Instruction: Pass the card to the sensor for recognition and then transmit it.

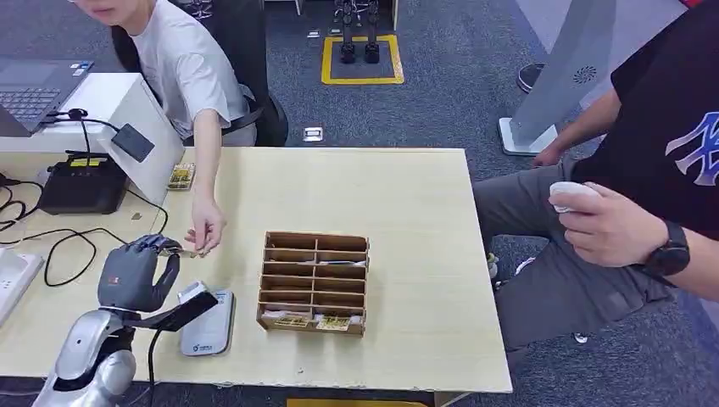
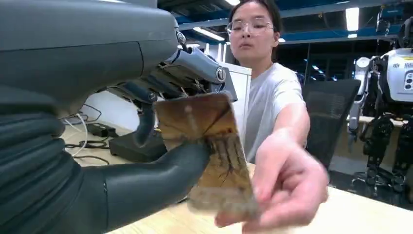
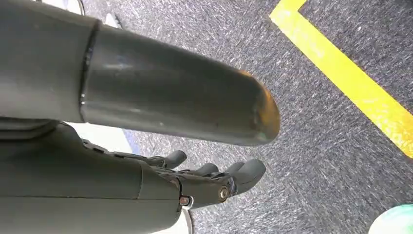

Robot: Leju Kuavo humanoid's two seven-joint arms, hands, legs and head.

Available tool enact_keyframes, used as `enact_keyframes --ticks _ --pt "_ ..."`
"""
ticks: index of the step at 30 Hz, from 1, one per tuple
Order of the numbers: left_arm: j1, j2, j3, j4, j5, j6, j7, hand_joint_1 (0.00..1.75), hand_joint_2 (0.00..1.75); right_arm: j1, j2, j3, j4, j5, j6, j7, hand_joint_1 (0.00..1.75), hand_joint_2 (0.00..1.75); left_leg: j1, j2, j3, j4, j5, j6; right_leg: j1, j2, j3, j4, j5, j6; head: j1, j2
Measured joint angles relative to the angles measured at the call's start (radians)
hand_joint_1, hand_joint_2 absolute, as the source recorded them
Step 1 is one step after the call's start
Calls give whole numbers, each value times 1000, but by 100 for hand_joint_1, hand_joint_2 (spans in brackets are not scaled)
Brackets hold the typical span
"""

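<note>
Table (image 1: 407,195), then the card reader (image 1: 208,326) near its front edge. Your left hand (image 1: 136,273) pinches the card (image 2: 207,146) while a person's hand (image 2: 287,187) grabs its far end. Risk: tug-of-war bends it. Right hand (image 3: 214,180) hangs empty, fingers loosely apart.

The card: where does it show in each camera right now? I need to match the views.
Head view: the card is a thin sliver between the left hand and the person's hand.
Left wrist view: card mid-picture, pinched by that hand.
Right wrist view: not in it.
Shared landmark: the person's hand.
</note>
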Motion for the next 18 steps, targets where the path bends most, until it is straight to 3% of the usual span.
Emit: enact_keyframes --ticks 6,7,9,11,18 --pt "3 -5 6 -3 172 -37 -90 175 175 -1 0 -2 0 5 -1 -3 0 0 0 0 0 0 0 0 0 0 0 0 0 0 0 0" --pt "4 -8 10 -6 216 -73 -92 175 175 -1 0 -3 0 5 -1 -4 0 0 0 0 0 0 0 0 0 0 0 0 0 0 0 0" --pt "5 -9 12 -9 314 -225 -86 175 175 -1 0 -6 0 5 -2 -8 0 0 0 0 0 0 0 0 0 0 0 0 0 0 0 0" --pt "11 -10 12 -9 366 -301 -86 175 175 -1 0 -7 0 6 -2 -10 0 0 0 0 0 0 0 0 0 0 0 0 0 0 0 0" --pt "27 3 15 -9 397 -380 -79 175 175 0 0 -7 0 10 -1 -10 0 0 0 0 0 0 0 0 0 0 0 0 0 0 0 0"
